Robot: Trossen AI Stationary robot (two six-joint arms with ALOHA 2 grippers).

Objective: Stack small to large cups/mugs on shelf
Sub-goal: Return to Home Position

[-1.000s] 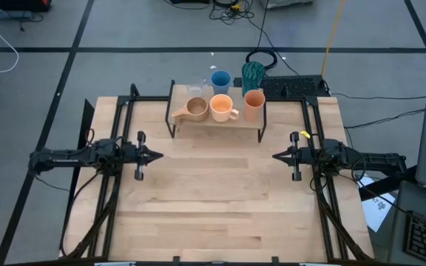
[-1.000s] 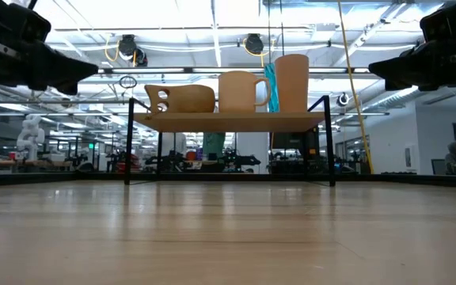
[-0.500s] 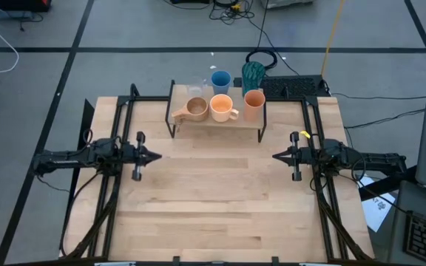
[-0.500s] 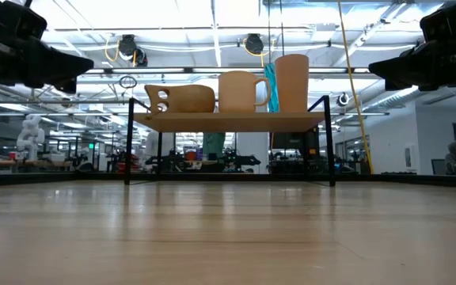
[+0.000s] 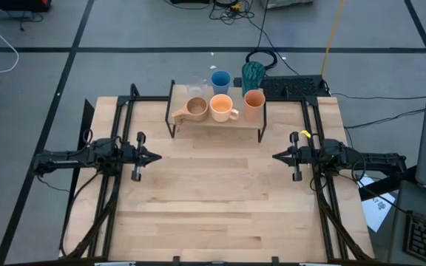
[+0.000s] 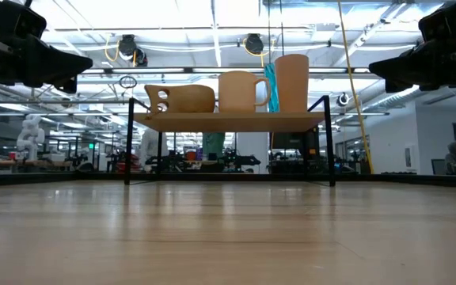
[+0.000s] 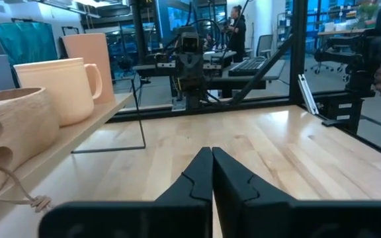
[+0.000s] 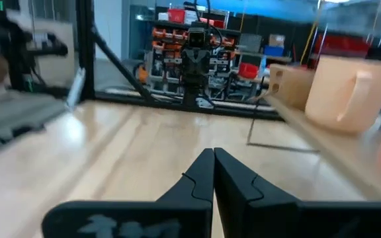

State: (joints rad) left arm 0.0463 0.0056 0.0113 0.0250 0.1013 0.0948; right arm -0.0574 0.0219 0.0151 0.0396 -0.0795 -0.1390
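Note:
The shelf [image 5: 217, 118] stands at the table's far middle on thin black legs. On its near row stand the tan wooden cup [image 5: 194, 108], the orange handled mug [image 5: 222, 108] and the orange-brown tumbler [image 5: 254, 103]. Behind them stand the clear glass [image 5: 197, 89], the blue cup [image 5: 220, 80] and the teal tumbler [image 5: 253, 72]. My left gripper [image 5: 158, 156] is shut at the table's left, pointing level toward the middle. My right gripper [image 5: 275, 156] is shut at the right, facing it. Both are clear of the shelf and hold nothing.
Black frame rails [image 5: 117, 185] run along both sides of the table. A keyboard [image 5: 294, 86] and headphones [image 5: 261, 58] lie beyond the far right edge. Bare tabletop [image 5: 217, 199] stretches between the arms and toward the near edge.

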